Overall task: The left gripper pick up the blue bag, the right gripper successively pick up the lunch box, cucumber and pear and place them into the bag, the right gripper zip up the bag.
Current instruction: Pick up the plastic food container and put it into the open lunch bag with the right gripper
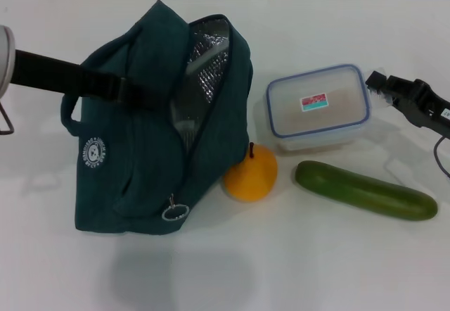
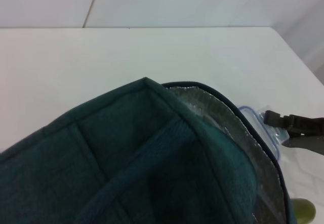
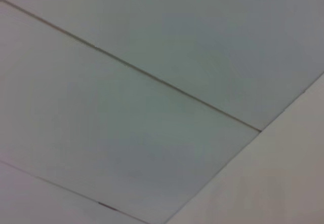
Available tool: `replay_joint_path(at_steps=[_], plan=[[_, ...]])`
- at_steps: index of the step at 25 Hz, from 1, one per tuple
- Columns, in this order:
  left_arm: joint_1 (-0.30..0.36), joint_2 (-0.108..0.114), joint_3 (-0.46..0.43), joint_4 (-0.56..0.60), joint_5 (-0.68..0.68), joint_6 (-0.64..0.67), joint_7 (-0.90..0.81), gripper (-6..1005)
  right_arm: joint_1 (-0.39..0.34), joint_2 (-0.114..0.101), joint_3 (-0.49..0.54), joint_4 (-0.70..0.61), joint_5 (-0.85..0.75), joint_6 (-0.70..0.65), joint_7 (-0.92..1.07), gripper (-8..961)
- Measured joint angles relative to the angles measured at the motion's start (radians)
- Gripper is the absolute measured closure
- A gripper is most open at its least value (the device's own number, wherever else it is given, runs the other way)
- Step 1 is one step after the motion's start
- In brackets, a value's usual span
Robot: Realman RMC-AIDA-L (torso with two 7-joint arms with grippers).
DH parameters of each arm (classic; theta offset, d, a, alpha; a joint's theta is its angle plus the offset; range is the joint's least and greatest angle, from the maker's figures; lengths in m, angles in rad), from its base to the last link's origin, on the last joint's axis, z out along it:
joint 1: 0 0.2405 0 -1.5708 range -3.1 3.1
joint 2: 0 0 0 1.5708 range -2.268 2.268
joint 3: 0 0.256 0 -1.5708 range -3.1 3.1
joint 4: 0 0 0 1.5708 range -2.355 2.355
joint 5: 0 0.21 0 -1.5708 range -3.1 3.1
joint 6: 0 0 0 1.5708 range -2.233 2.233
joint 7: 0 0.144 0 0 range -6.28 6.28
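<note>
1. The left gripper point(image 1: 144, 94) reaches in from the robot's left on a black arm and meets the upper side of the blue bag point(image 1: 133, 170). Its fingers press into the fabric there, but whether they pinch it or merely rest on it cannot be told.
2. The blue bag stands on the white table point(image 1: 295, 262), tipped so that its mouth gapes toward the right gripper's side. The silver foil lining point(image 1: 204, 58) shows through the unzipped opening.
3. A metal ring zipper pull point(image 1: 174, 211) hangs at the bag's lower front corner, and a round white logo point(image 1: 93, 152) sits on the side panel, below the left gripper.
4. The right gripper point(image 1: 385, 86) is at the far right edge of the lunch box point(image 1: 318, 107), level with its lid; its jaws are nearly closed, gripping the box there.
5. The lunch box lies flat between the right gripper and the bag's open mouth, its lid on, a small red-and-blue label point(image 1: 313, 102) on top.
6. The pear point(image 1: 251, 174) sits just in front of the lunch box's near left corner, touching or nearly touching the bag's lower edge.
7. The cucumber point(image 1: 365, 190) lies in front of the lunch box, below the right gripper, slanting toward the robot's right and apart from the pear.
8. The left wrist view looks over the bag's top seam point(image 2: 147, 82) and shows the right gripper point(image 2: 271, 118) beside the box's blue rim point(image 2: 253, 117).
9. The right wrist view shows only pale wall panels.
</note>
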Motion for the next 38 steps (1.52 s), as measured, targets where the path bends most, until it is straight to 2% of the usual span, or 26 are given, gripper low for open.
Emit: replay_joint_path(at_steps=[10, 21, 32, 38], plan=[[0.001, 0.005, -0.017, 0.001, -0.034, 0.002, 0.007, 957, -0.033, -0.004, 0.003, 0.017, 0.108, -0.068, 0.013, 851], [0.001, 0.001, -0.041, 0.005, -0.055, 0.004, 0.008, 958, -0.056, -0.004, 0.004, 0.042, 0.207, -0.162, 0.05, 846], [0.0, 0.002, -0.042, 0.005, -0.056, 0.004, 0.004, 958, -0.056, -0.005, 0.013, 0.054, 0.323, -0.35, 0.117, 841], [0.0, 0.001, -0.04, 0.005, -0.056, 0.003, 0.006, 958, -0.043, -0.001, 0.014, 0.05, 0.342, -0.383, 0.186, 838]])
